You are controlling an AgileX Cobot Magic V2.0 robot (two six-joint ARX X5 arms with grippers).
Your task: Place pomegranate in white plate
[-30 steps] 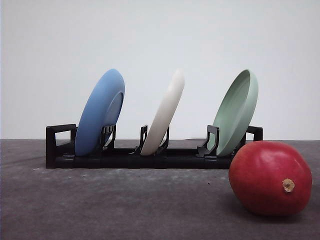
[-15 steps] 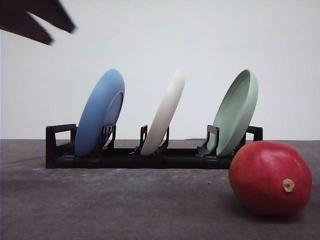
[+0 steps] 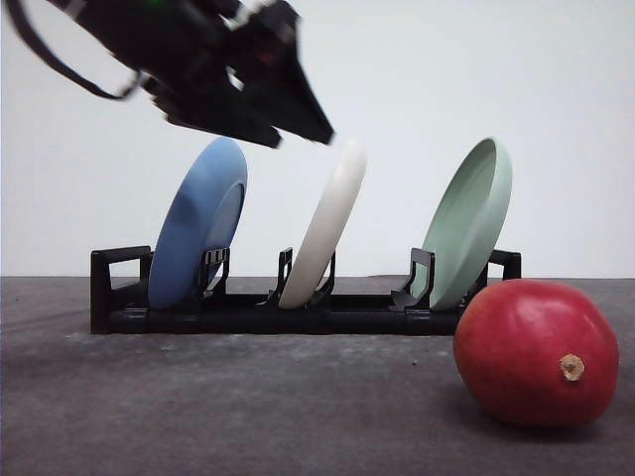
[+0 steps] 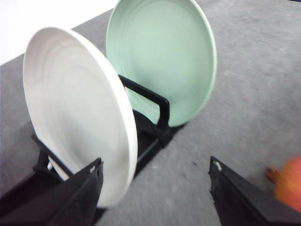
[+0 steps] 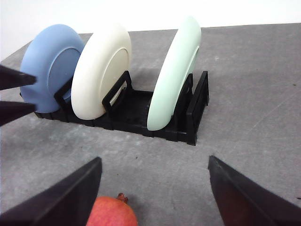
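Observation:
The pomegranate [image 3: 536,352] is glossy red with a tan nub and lies on the grey table at the front right. It also peeks in at the wrist views' edges [image 4: 289,183] [image 5: 110,213]. The white plate [image 3: 327,223] stands on edge in the middle slot of a black rack [image 3: 298,315]. It shows as well in both wrist views [image 4: 75,113] [image 5: 101,70]. My left gripper [image 3: 303,134] hangs open just left of the plate's top rim; in its wrist view the plate is close behind one open finger. My right gripper [image 5: 154,162] is open above the pomegranate.
A blue plate [image 3: 198,223] fills the rack's left slot and a pale green plate [image 3: 466,223] the right slot, close behind the pomegranate. Bare grey table [image 3: 248,407] stretches in front of the rack. A white wall stands behind.
My left arm has swung in from the top left corner, down and rightward, until its tips reach the white plate's top rim. The plates and the pomegranate have not moved.

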